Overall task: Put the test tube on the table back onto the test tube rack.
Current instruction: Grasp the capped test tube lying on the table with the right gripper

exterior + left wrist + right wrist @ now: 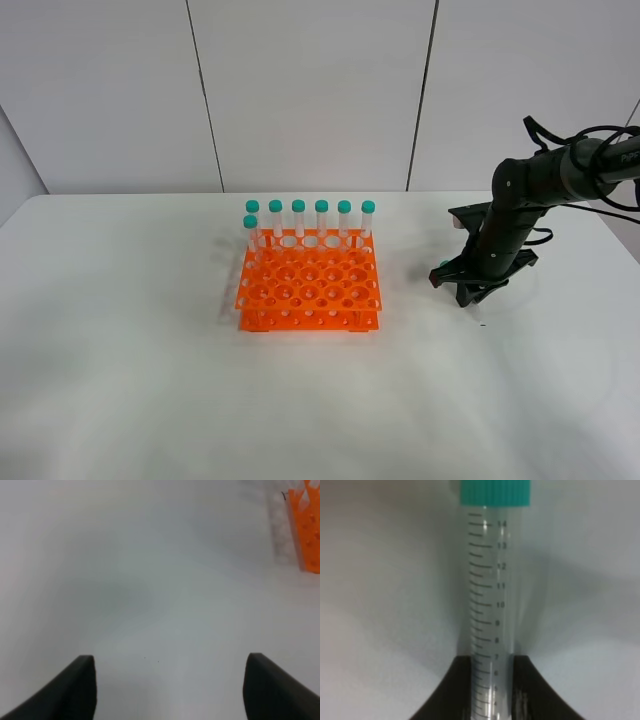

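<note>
Teal-capped test tube (490, 580) is held clamped near its tip end by the right gripper (491, 661), low at the table (120, 380), long axis running cap-first roughly toward the back of the table, with the orange test tube rack (310, 290) on its left.

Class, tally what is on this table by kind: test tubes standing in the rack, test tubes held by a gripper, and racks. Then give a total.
Test tubes standing in the orange rack: 7
Test tube held in the right gripper: 1
Orange racks: 1
Total: 9
</note>
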Controlling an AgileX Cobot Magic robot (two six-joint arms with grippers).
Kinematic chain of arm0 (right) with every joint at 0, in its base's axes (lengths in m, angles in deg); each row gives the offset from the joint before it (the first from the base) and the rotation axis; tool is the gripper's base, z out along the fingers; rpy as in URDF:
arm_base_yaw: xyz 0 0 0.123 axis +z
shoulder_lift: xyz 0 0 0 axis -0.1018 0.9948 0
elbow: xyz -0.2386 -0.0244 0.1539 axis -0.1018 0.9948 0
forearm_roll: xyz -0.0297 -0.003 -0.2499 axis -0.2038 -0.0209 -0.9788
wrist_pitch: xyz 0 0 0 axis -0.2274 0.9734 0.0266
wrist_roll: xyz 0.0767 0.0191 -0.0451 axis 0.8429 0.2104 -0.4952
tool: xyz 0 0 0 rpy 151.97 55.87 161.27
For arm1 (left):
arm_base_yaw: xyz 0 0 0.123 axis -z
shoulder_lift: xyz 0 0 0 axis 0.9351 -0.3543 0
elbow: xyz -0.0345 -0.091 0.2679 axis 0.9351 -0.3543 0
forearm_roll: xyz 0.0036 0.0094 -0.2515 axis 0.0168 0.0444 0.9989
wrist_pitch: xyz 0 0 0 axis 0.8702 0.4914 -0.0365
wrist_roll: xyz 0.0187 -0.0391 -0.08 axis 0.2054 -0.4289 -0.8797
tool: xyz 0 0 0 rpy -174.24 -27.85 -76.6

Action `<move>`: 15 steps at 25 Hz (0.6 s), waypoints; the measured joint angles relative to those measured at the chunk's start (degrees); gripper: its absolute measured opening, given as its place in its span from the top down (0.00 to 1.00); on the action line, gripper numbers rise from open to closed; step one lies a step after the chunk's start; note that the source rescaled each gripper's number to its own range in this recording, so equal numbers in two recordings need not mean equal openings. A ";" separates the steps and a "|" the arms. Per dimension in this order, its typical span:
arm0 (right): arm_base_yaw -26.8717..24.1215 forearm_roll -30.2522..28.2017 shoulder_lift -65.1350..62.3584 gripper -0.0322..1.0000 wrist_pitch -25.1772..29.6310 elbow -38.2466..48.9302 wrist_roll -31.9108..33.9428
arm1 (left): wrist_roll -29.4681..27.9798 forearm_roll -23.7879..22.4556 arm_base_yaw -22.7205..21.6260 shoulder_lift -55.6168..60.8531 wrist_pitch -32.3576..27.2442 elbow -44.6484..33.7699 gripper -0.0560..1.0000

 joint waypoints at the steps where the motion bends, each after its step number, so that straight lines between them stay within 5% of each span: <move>1: 0.00 0.00 0.00 0.96 0.07 0.00 -0.22 | 0.00 0.00 0.00 0.00 0.00 0.00 0.03; 9: 0.00 -1.41 -7.55 0.96 2.39 -0.18 -0.53 | 0.00 0.00 0.00 0.00 0.00 0.00 0.03; 15: 0.00 -1.41 -21.30 0.96 10.52 1.42 -0.38 | 0.00 0.00 0.00 0.00 0.00 0.00 0.03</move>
